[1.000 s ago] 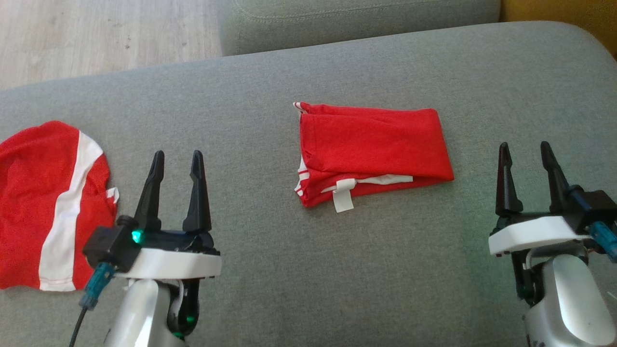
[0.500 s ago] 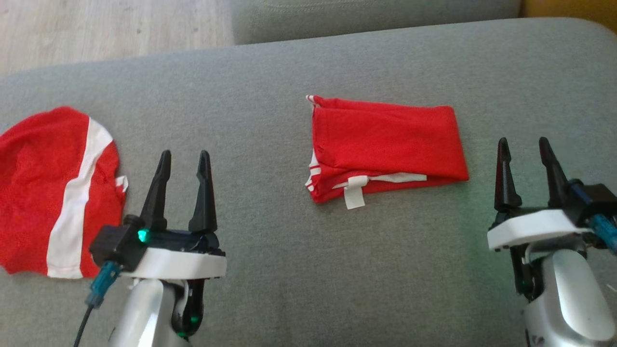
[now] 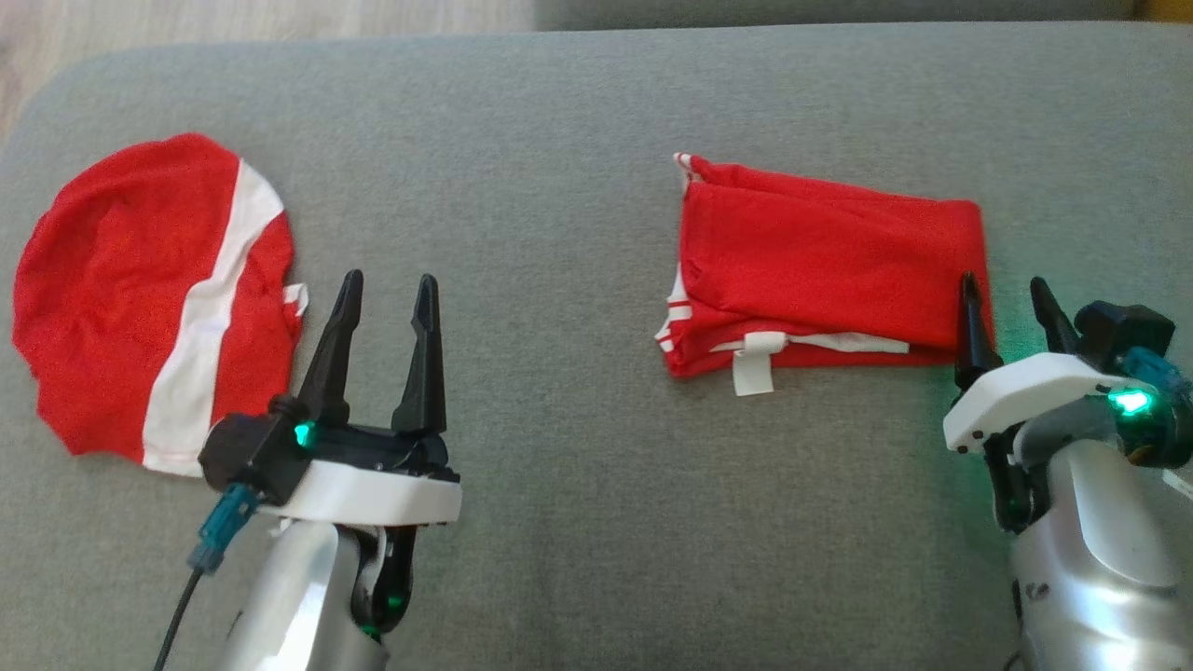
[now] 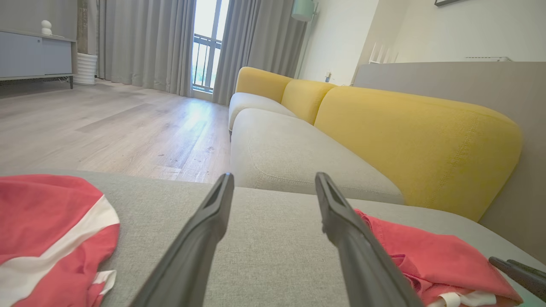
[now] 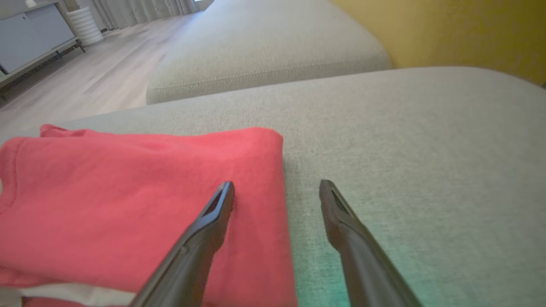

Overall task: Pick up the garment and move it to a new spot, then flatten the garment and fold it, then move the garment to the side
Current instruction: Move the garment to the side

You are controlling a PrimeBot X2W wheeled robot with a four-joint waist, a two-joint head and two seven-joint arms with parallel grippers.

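A folded red garment (image 3: 829,256) with a white tag lies on the grey cushion (image 3: 559,447), right of centre. My right gripper (image 3: 1002,280) is open at its right edge, the left finger over the red cloth and the right finger over bare cushion. The right wrist view shows this gripper (image 5: 276,183) straddling the edge of the garment (image 5: 128,192), holding nothing. A second, rumpled red garment with a white stripe (image 3: 149,289) lies at the far left. My left gripper (image 3: 390,277) is open and empty just right of it, over bare cushion (image 4: 274,175).
The cushion's rounded edge runs along the top and left, with wooden floor (image 4: 106,123) beyond. Another grey seat (image 4: 294,157) and yellow backrests (image 4: 418,145) stand past the far edge. Bare cushion lies between the two garments.
The camera has turned, shifting the whole picture right and up. My right gripper has come in and tipped down over the folded garment's right edge. The left gripper stays open near the rumpled garment.
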